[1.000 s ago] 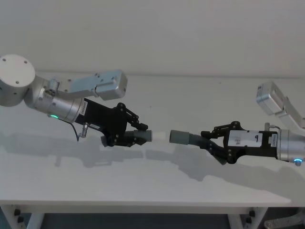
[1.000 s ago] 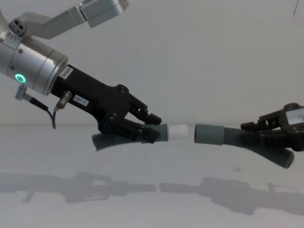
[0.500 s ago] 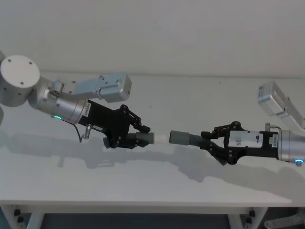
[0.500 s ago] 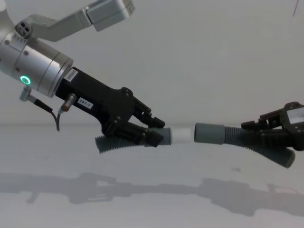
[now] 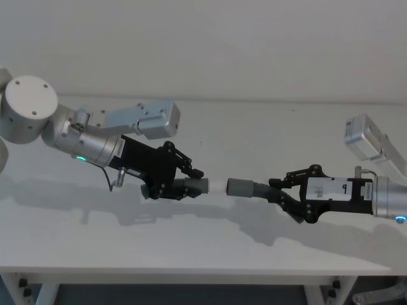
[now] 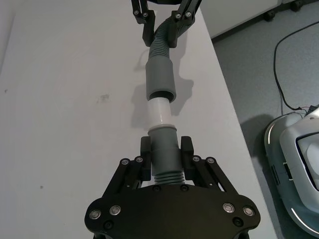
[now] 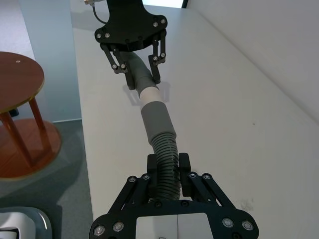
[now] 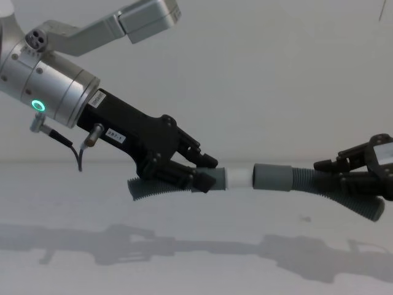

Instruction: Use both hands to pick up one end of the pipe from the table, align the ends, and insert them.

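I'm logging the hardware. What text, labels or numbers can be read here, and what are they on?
No text reads clearly.
Left claw: small white sticker on its black body, print too blurred to read.
Right claw: white label with one dark mark, not legible.

— What has changed above the table [image 5: 210, 248]?
— The left gripper [image 5: 191, 180] has carried its hose piece [image 8: 161, 188] toward the right gripper [image 5: 284, 190], closing the gap seen a second ago.
— And the ends?
— The whitish tip [image 8: 237, 177] now meets the mouth of the grey cuff [image 8: 271, 177]; in the left wrist view the tip [image 6: 161, 112] just enters the cuff [image 6: 160, 78].
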